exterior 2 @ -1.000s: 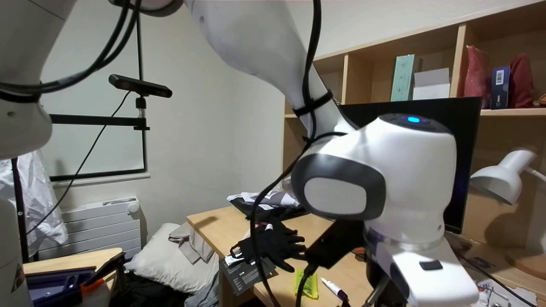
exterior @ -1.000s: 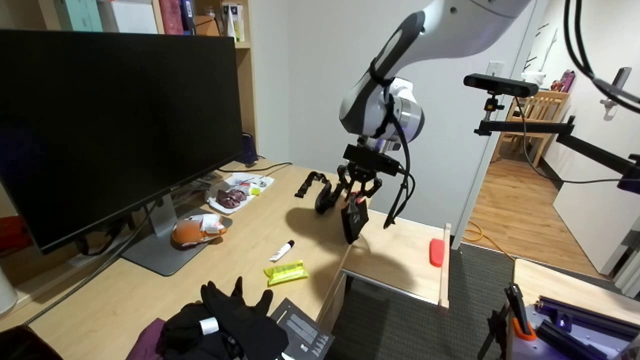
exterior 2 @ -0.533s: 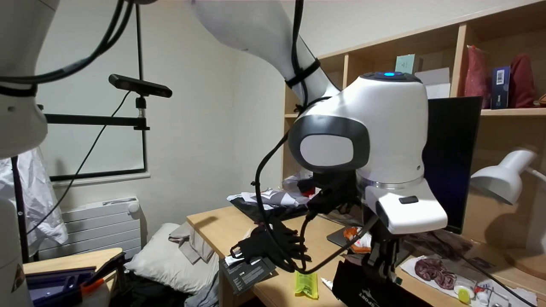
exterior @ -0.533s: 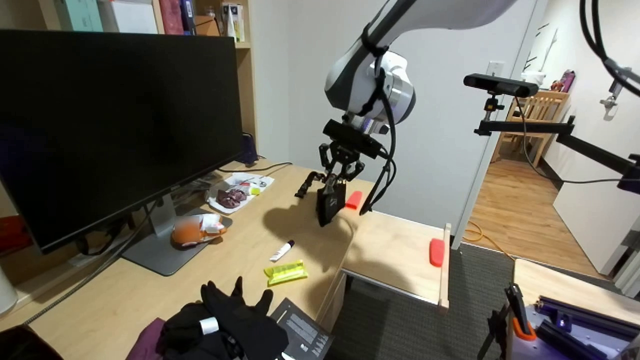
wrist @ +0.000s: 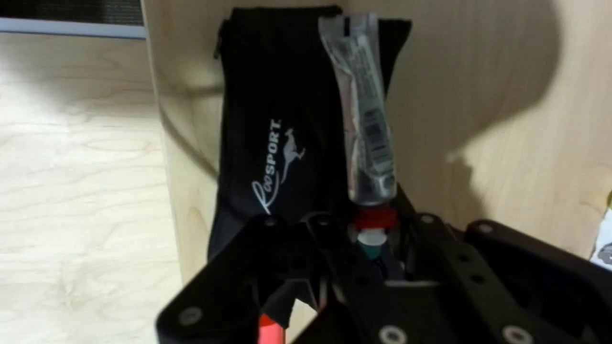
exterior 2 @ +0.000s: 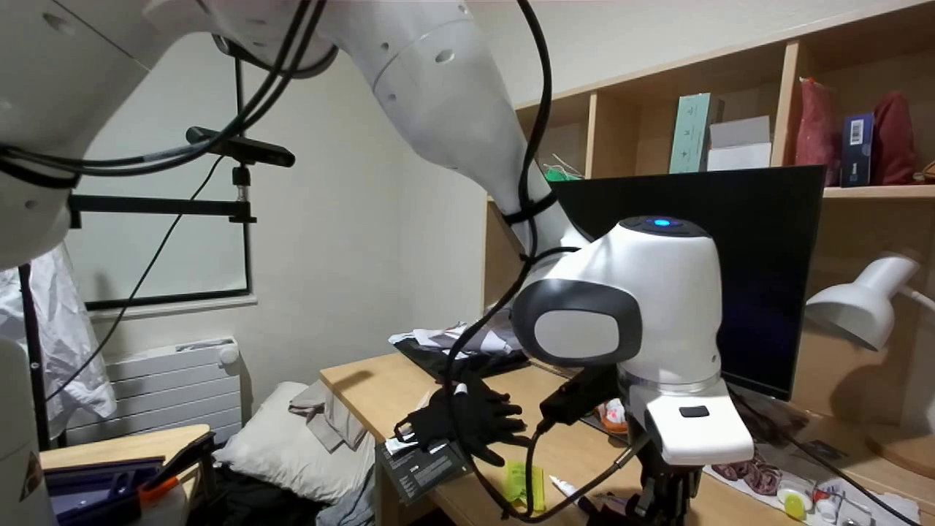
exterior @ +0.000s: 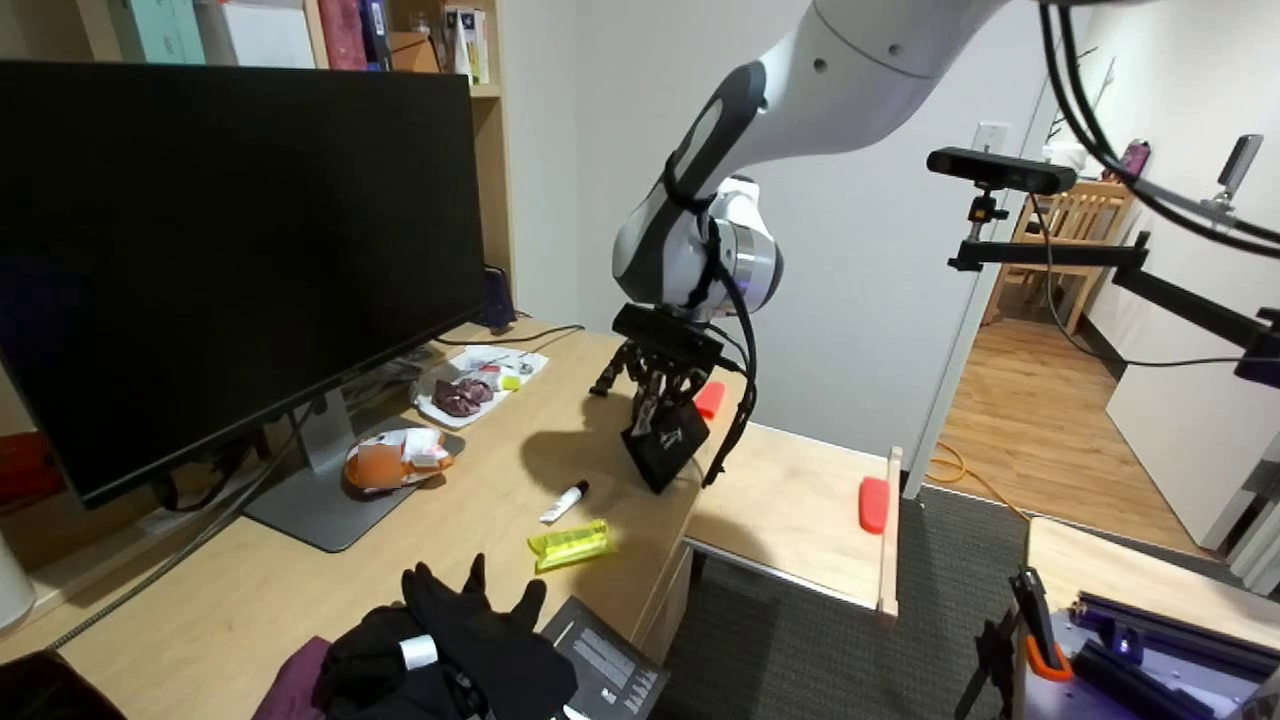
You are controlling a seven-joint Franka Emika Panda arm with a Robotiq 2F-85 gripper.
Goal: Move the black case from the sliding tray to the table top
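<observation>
Plainly, the gripper [wrist: 375, 222] is drawn in tight around one end of the black case [exterior: 667, 448], which hangs tilted from the fingers in an exterior view. A silver tube [wrist: 368, 119] lies along the face of the case, its red-banded end in among the fingers; whether they pinch it too, I cannot tell. Seen from the wrist, the case is over the table top [exterior: 490, 500], its long side running near the edge with a strip of wood between. Whether its lowest corner touches is unclear.

Past that edge the sliding tray [exterior: 800, 470] looks to sit lower, its board running free out to a wooden lip [exterior: 888, 540]. One red piece [exterior: 709, 400] sits just behind the case, by the table's edge; a second red piece [exterior: 873, 505] lies on the tray beside the lip. A black object [exterior: 604, 383] is partly hidden behind the gripper.

On the table side lie a white tube [exterior: 563, 505] and, just beside it, a yellow packet [exterior: 572, 546]; bare wood separates both from the case, and a wider stretch reaches toward the monitor [exterior: 240, 270]. Farther along, black gloves [exterior: 480, 650] partly hide a dark printed card [exterior: 605, 660] that juts past the table's edge.
</observation>
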